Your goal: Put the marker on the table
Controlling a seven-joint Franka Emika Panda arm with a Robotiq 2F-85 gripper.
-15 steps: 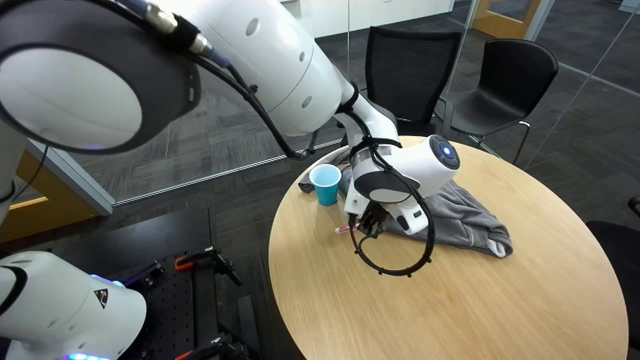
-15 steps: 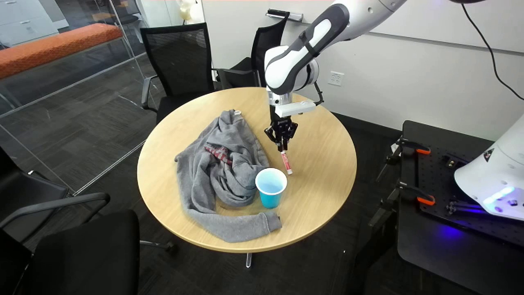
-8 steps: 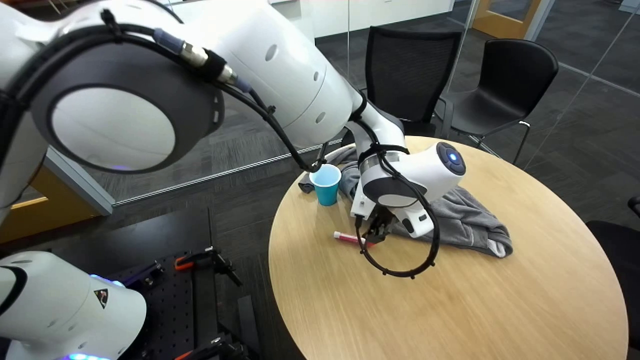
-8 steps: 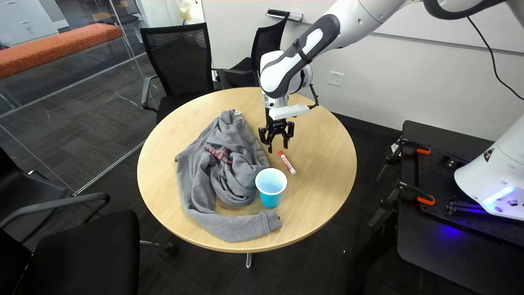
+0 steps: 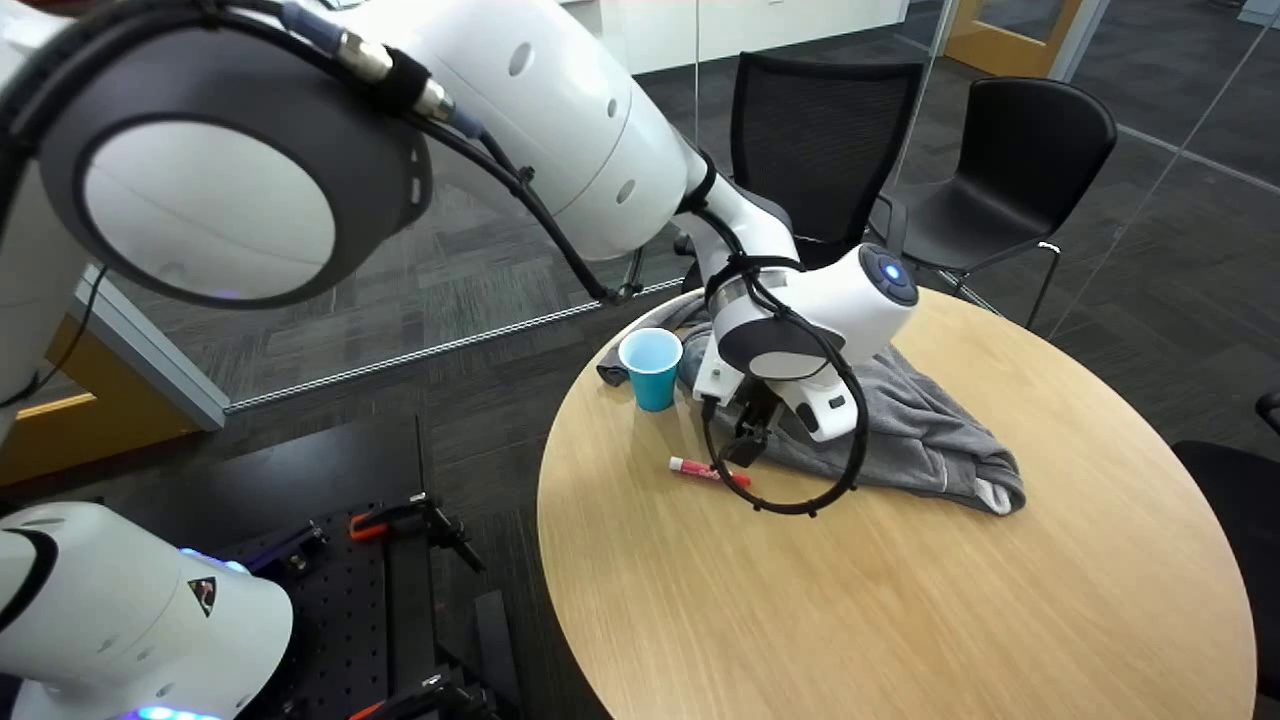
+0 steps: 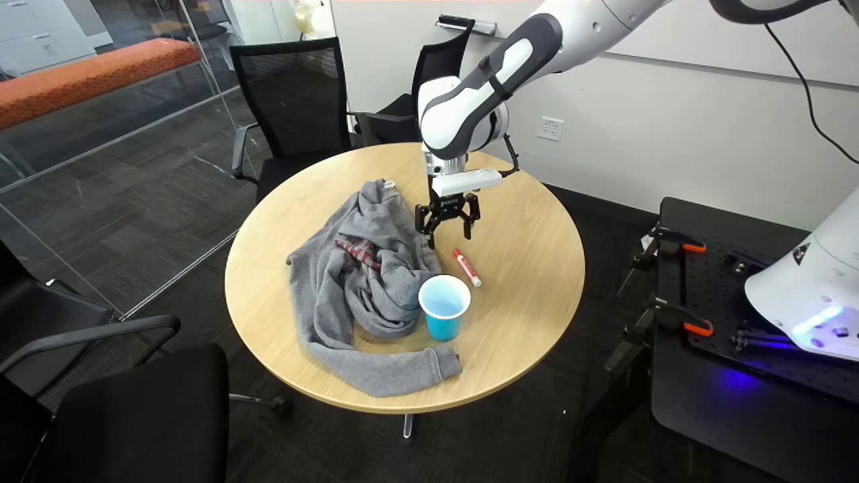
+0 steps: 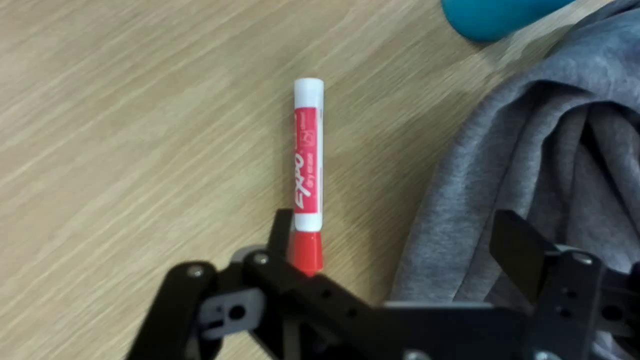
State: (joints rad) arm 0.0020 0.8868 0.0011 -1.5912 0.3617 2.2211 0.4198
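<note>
Marker (image 6: 467, 267) flat on the light wood of the table (image 6: 530, 308), red cap toward eleven o'clock and white end toward five in an exterior view. Jaws spread wide with nothing between, the gripper (image 6: 449, 241) above and apart there, at eleven o'clock from the marker. Looks like the tail of the placing step: release judged done, task as good as met, only departure left. Calls next for a straight lift, with no closing and no sideways sweep. Worth care: overlap of one finger (image 7: 280, 235) with the red cap in the wrist view, probably line of sight alone; also a black cable loop (image 5: 864, 425) crossing in front of the marker in an exterior view, any touch impossible to tell. Around the marker, by the clock of an exterior view: grey cloth (image 6: 386, 302) from seven to ten o'clock, its folds nearby at nine; blue cup (image 6: 443, 327) near at seven, likely light and easy to tip; wood showing from twelve round to six, rim well apart at three. Best room upward, then toward one o'clock, along the arm (image 6: 577, 40). Beyond the rim, mesh chair (image 6: 292, 97) at eleven o'clock of the table and white wall (image 6: 604, 114) between one and two.
</note>
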